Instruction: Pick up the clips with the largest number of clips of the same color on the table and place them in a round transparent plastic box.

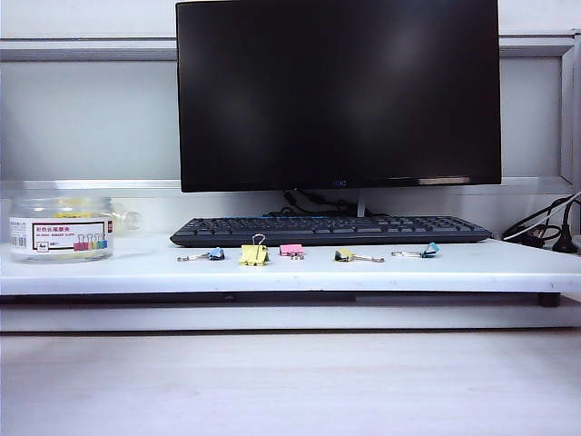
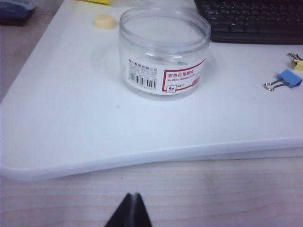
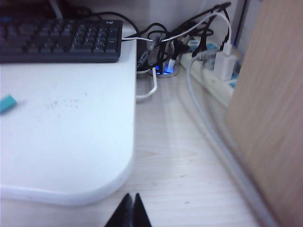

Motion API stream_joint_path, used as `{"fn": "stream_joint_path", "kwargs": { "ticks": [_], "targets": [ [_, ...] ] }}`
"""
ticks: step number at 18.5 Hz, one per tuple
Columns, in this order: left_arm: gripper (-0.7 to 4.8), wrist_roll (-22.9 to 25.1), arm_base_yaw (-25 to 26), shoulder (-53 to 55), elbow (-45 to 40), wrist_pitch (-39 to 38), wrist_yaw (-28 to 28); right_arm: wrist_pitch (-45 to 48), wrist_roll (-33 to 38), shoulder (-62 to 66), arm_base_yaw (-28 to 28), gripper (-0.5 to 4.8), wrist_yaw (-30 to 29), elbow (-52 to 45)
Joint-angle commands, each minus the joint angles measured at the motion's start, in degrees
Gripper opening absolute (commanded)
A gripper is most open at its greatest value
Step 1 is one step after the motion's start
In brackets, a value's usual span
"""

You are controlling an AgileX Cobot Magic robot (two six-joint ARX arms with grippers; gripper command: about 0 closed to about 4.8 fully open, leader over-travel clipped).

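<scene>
Two yellow clips lie in a row of clips on the white board: a larger one (image 1: 254, 254) and a smaller one (image 1: 345, 255). An edge of one yellow clip (image 2: 297, 61) shows in the left wrist view. The round transparent plastic box (image 1: 62, 227) (image 2: 163, 56) stands open at the board's left end, label facing front. My left gripper (image 2: 136, 196) is shut and empty over the wooden desk, well short of the box. My right gripper (image 3: 131, 196) is shut and empty over the desk, off the board's right front corner. Neither gripper shows in the exterior view.
A blue clip (image 1: 211, 255) (image 2: 286, 79), a pink clip (image 1: 291, 249) and a teal clip (image 1: 425, 250) (image 3: 7, 103) lie in the same row. Behind them are a black keyboard (image 1: 331, 229) and a monitor (image 1: 338, 91). Cables and a power strip (image 3: 213, 71) sit at the right, beside a wooden panel (image 3: 270, 109).
</scene>
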Motion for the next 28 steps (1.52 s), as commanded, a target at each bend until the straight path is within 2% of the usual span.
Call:
{"fn": "stream_joint_path", "kwargs": {
  "ticks": [1, 2, 3, 5, 7, 8, 10, 11, 13, 15, 17, 18, 21, 24, 28],
  "targets": [
    [-0.06, -3.1, 0.0, -0.2, 0.0, 1.7, 0.0, 0.8, 11.3, -0.1, 0.0, -0.05, -0.2, -0.3],
    [-0.05, -6.5, 0.0, -0.2, 0.0, 3.2, 0.0, 1.2, 14.8, -0.1, 0.0, -0.05, -0.2, -0.3],
    [-0.05, -8.0, 0.0, -0.2, 0.0, 4.3, 0.0, 1.8, 16.5, -0.1, 0.0, -0.05, -0.2, -0.3],
    [-0.05, -9.1, 0.0, -0.2, 0.0, 7.3, 0.4, 3.8, 21.0, -0.1, 0.0, -0.04, -0.5, -0.3],
    [-0.04, -9.3, 0.0, -0.2, 0.1, 10.1, 3.5, 6.2, 23.5, -0.1, 0.0, -0.04, -3.3, -0.3],
    [0.08, -10.4, 0.0, -0.2, 0.1, 11.3, 5.4, 7.6, 23.5, -0.1, 0.0, -0.04, -5.9, -0.3],
    [1.28, -13.2, 0.0, -0.2, 0.1, 12.8, 7.7, 9.8, 23.5, -0.1, 0.0, -0.05, -9.6, -0.2],
    [1.63, -14.0, 0.0, -0.2, 0.2, 13.0, 8.5, 10.8, 23.5, -0.1, 0.0, -0.05, -10.7, -0.2],
    [1.63, -14.4, 0.0, -0.2, 1.0, 12.4, 9.2, 11.9, 23.5, -0.1, 0.0, -0.05, -10.8, -0.2],
    [1.88, -14.1, 0.0, -0.2, 4.6, 10.1, 10.2, 12.9, 23.5, -0.1, 0.0, -0.05, -11.8, -0.1],
    [1.89, -12.7, 0.0, 0.3, 8.1, 7.2, 10.6, 12.4, 23.5, -0.1, 0.0, -0.05, -12.3, -0.1],
    [1.92, -12.8, 0.0, 1.4, 9.7, 6.1, 12.5, 12.4, 23.5, -0.1, 0.0, -0.05, -12.7, -0.1],
    [1.98, -13.9, 0.0, 10.4, 15.2, 1.5, 22.3, 12.4, 23.5, -0.1, 0.0, -0.04, -13.1, -0.1],
    [1.98, -13.7, -0.2, 19.8, 18.6, 1.2, 29.6, 12.3, 23.5, -0.1, 0.0, -0.04, -14.0, -0.1],
    [2.26, -11.0, -2.9, 31.6, 23.1, 1.3, 30.3, 11.9, 23.5, -0.1, 0.0, -0.04, -15.2, -0.1]
  ]
}}
